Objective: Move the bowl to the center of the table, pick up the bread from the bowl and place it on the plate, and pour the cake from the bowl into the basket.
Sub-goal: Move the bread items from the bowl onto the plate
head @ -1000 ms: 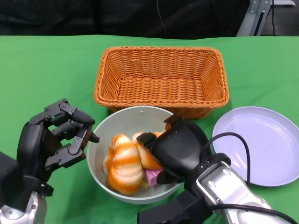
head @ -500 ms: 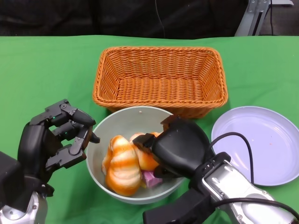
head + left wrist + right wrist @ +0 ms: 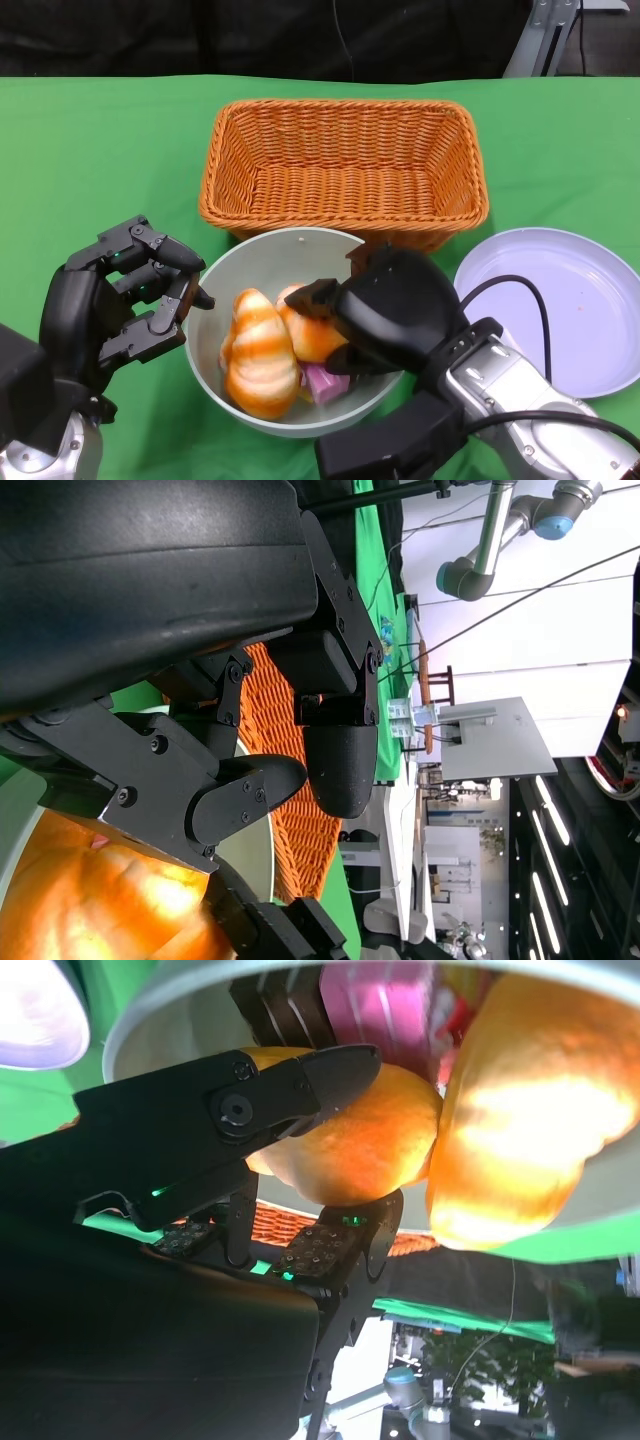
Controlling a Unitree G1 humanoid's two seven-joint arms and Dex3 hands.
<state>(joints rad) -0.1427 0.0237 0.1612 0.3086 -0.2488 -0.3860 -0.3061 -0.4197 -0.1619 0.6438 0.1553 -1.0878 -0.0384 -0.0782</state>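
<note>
While the head view hides the fingertips under the right robot hand point(image 3: 385, 310), the right wrist view shows them clasping the smaller bread point(image 3: 350, 1135) inside the bowl point(image 3: 290, 252) — beside a bigger striped loaf point(image 3: 258, 352) and pink cake point(image 3: 325, 380). Left robot hand point(image 3: 125, 295) hovers released beside the rim. Beyond sit the basket point(image 3: 345, 165) and plate point(image 3: 580, 300).

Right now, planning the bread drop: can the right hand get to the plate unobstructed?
Probably yes. The right hand grips a bread roll over the bowl, and the plate lies bare just beside it, with nothing between them.
</note>
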